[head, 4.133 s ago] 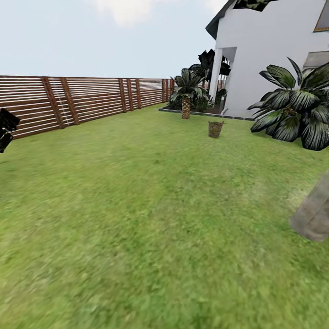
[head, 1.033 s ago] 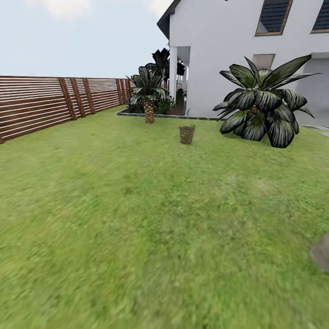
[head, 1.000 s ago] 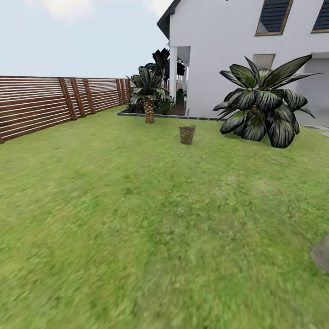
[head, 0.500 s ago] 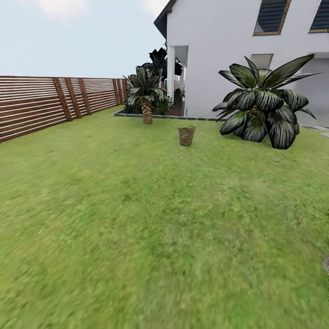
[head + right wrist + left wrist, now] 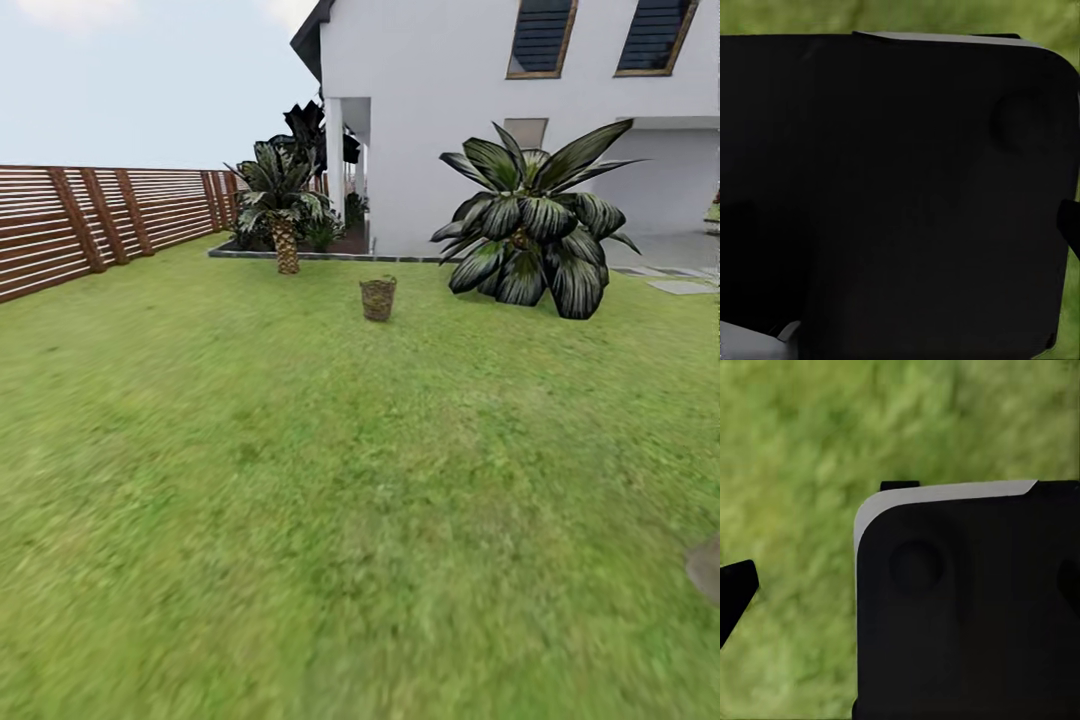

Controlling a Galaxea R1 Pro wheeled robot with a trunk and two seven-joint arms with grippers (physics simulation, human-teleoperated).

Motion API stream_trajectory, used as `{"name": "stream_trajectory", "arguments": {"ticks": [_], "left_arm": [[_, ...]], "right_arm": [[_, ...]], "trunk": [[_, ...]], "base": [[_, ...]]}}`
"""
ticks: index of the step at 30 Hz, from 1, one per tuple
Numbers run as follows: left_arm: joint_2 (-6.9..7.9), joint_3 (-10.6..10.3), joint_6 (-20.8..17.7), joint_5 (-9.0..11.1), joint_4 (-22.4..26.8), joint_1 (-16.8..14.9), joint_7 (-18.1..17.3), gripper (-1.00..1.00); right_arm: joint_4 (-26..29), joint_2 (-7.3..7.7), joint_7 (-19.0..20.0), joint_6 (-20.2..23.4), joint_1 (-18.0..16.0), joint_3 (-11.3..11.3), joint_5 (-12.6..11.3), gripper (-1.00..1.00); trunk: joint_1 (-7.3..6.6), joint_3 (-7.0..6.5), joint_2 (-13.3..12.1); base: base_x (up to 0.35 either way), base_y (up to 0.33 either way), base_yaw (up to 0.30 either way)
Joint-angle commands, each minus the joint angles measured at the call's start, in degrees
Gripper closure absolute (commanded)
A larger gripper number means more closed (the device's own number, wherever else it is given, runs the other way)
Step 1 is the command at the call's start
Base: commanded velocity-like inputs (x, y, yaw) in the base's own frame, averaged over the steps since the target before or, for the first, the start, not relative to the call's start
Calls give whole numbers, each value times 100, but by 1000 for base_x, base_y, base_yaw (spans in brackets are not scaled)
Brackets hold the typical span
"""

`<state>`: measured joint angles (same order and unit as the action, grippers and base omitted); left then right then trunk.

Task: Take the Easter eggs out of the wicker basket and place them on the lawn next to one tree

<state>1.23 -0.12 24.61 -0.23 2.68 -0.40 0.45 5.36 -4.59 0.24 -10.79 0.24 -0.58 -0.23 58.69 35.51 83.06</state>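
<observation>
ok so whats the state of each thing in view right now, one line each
wicker basket: upright on the lawn, far ahead, contents too small to tell
lawn: bare grass between robot and basket
short palm: standing beyond the basket, near the fence
big leafy bush: standing beside the house
slat fence: upright along the lawn's left edge

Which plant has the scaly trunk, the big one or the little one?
The little palm by the fence. The big leafy bush shows no trunk.
</observation>
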Motion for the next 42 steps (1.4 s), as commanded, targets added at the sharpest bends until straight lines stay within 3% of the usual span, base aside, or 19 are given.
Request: {"name": "stream_trajectory", "arguments": {"ticks": [1, 25, 42], "left_arm": [[0, -4, 18, -3, -4, 0, 3, -100], [0, -6, 18, -3, -4, -3, 4, -100], [0, -6, 18, -3, -4, -4, 2, -100]], "right_arm": [[8, -3, 2, -10, 3, -7, -3, -100], [7, -13, 2, -11, 3, -12, -3, -100], [7, -16, 2, -11, 3, -12, 2, -100]], "trunk": [[3, 4, 2], [3, 5, 2], [3, 5, 2]], "base": [[324, 118, -39], [324, 118, -6], [324, 118, -92]]}}
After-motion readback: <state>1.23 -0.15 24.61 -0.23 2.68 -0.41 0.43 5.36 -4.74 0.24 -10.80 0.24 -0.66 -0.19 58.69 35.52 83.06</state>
